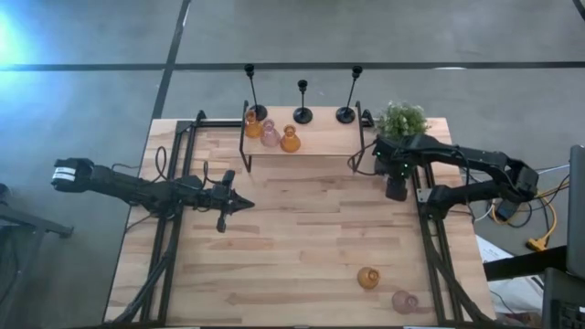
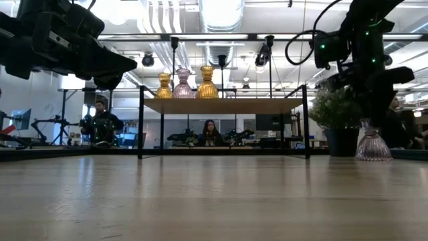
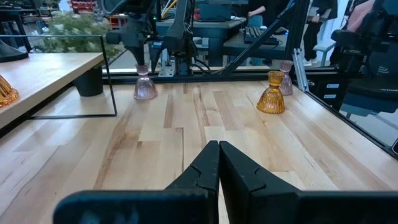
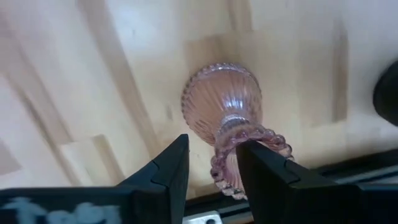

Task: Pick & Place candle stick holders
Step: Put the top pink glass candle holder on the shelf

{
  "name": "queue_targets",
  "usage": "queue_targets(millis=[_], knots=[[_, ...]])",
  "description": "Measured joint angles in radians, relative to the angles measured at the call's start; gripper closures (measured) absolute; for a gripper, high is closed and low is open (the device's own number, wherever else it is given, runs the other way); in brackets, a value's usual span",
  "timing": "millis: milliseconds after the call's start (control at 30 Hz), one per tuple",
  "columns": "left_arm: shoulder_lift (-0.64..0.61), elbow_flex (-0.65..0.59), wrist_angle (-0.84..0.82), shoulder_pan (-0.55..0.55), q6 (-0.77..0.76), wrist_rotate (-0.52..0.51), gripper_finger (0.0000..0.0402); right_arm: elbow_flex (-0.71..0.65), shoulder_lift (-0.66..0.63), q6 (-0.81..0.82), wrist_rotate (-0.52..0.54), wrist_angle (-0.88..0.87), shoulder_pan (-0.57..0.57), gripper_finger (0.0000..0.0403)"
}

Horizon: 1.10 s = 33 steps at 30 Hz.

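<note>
Pink glass holder (image 4: pixel 224 112) upright on the table (image 1: pixel 302 238) by the plant (image 1: pixel 400 119), rim between the right gripper (image 4: pixel 211 163)'s part-open jaws, grip not yet certain; left gripper (image 3: pixel 217 163) shut, empty, well apart; shelf (image 1: pixel 311 142) carrying three glass holders.

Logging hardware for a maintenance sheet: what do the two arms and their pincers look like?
Both arms are dark and jointed, with black cables alongside. The left arm has a white band at its elbow; its pincer has black wedge-shaped fingers. The right arm shows small green lights; its pincer looks alike.
</note>
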Motion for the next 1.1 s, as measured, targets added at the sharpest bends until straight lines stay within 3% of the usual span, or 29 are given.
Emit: queue_targets(millis=[467, 800, 1100], knots=[[0.0, 0.0, 0.0, 0.0, 0.0, 0.0, 0.039, 0.013, 0.004, 0.0, -0.012, -0.01, 0.092, 0.0312], [0.0, 0.0, 0.0, 0.0, 0.0, 0.0, 0.039, 0.026, 0.108, -0.005, -0.01, -0.017, 0.092, 0.0349], [0.0, 0.0, 0.0, 0.0, 0.0, 0.0, 0.039, 0.14, 0.094, 0.035, -0.061, -0.086, 0.092, 0.0384]])
